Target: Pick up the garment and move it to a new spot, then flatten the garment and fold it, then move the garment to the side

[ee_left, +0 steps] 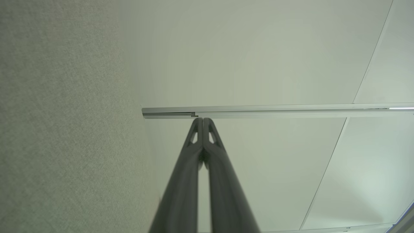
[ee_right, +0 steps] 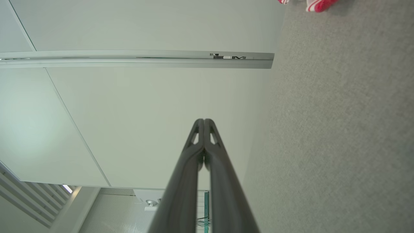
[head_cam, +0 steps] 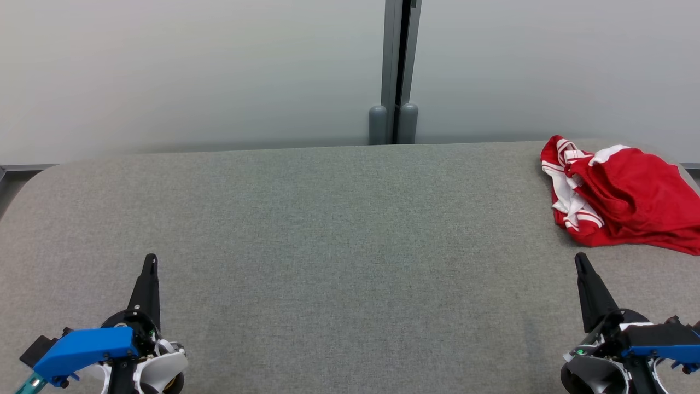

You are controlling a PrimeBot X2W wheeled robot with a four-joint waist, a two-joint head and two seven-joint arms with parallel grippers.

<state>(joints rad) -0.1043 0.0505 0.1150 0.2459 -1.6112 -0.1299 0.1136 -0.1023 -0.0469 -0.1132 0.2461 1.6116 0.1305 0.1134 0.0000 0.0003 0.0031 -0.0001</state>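
The crumpled red garment with white stripes and trim (head_cam: 623, 194) is seen bunched in a loose heap at the far right of the grey fabric-covered table (head_cam: 339, 230). It lies close to the table's far edge, and its right part is cut off by the border of the head view. A small piece of its striped hem is also caught at the top of the right wrist view. It is untouched and unheld.

Closest to it is the right gripper (head_cam: 580, 257), which is held at the near right of the table, just on the near side of the heap and apart from it. Its two long dark fingers are pressed together along their length, with nothing between them. They are pointed toward the far side and lean slightly left. Behind them a blue housing is seen on the pale wrist.

The left gripper (head_cam: 150, 257) is held at the near left, well apart from the garment. Its fingers are likewise closed against each other on nothing, and they are aimed at the far side with a slight lean to the right. In both wrist views the fingers are seen running along above the table top, directed at the pale wall panels (head_cam: 191, 71). Neither gripper touches the cloth surface.

Behind the table, the panels are divided by a grey vertical post (head_cam: 395, 71).
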